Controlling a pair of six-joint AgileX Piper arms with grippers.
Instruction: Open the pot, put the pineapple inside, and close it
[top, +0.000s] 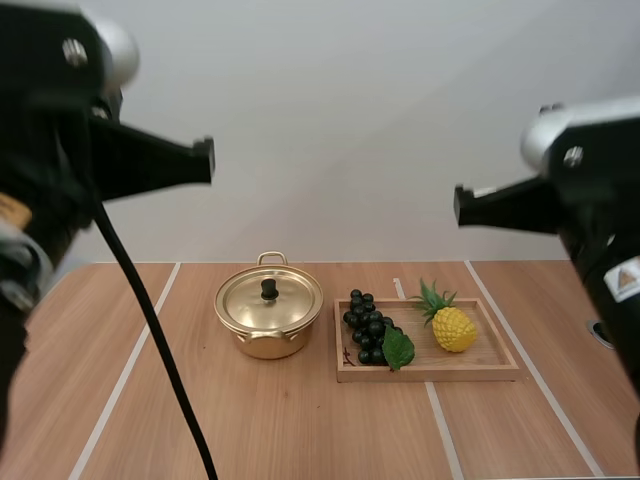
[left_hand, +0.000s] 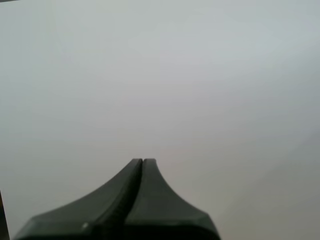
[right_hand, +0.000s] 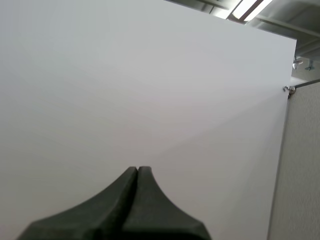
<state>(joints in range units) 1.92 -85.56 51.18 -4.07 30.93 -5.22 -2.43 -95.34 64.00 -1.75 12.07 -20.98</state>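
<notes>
Wooden table (top: 300, 420), lidded pot (top: 268, 310), pineapple (top: 452, 328), left end effector (left_hand: 142, 162) clenched, right end effector (right_hand: 137, 170) clenched

pot (top: 267, 346) interior hidden, covered by lid (top: 250, 302)

A light wooden table (top: 290, 420) crossed by thin white lines (top: 124, 372) stands before a plain white wall (top: 340, 120), evenly and softly lit.

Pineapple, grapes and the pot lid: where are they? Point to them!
pineapple (top: 453, 329), high view, on its yellow body.
grapes (top: 366, 325), high view, middle of the dark bunch.
pot lid (top: 288, 302), high view, on its shiny golden top.
</notes>
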